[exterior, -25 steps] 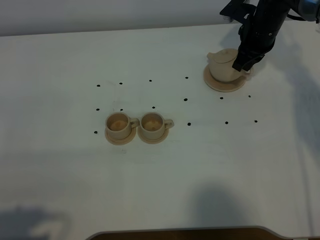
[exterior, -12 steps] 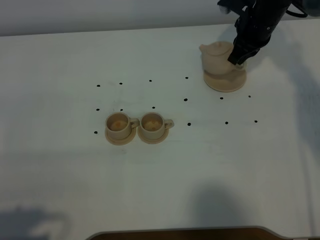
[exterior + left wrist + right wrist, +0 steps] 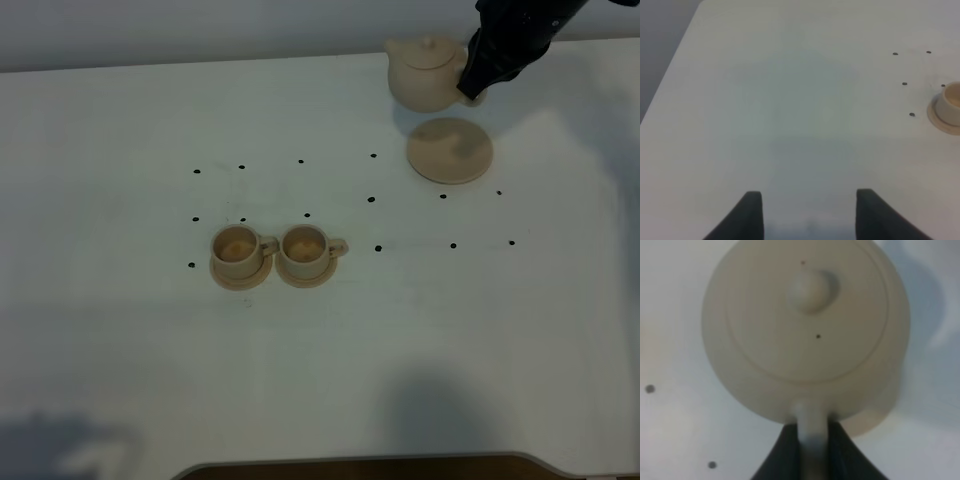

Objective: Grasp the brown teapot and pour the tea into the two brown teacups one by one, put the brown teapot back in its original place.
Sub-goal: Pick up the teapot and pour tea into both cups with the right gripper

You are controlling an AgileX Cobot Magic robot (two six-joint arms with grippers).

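The brown teapot (image 3: 425,74) hangs in the air at the far right of the table, upright, spout pointing left. My right gripper (image 3: 468,88) is shut on its loop handle (image 3: 811,435); the wrist view looks straight down on the knobbed lid (image 3: 812,289). Its original place, a flat round tan saucer (image 3: 450,150), lies bare just in front of it. The two brown teacups (image 3: 237,246) (image 3: 305,247) stand side by side on their saucers left of the middle, handles to the right. My left gripper (image 3: 807,212) hovers open over bare table near the left edge; one cup (image 3: 951,100) shows at the picture's border.
The white table (image 3: 320,340) carries several small black dots (image 3: 371,199) between the cups and the large saucer. A dark rounded edge (image 3: 360,466) borders the front of the table. The far table edge runs just behind the teapot.
The right gripper has lifted the teapot off its saucer and carried it up and slightly left. The saucer is now uncovered. The cups have not moved.
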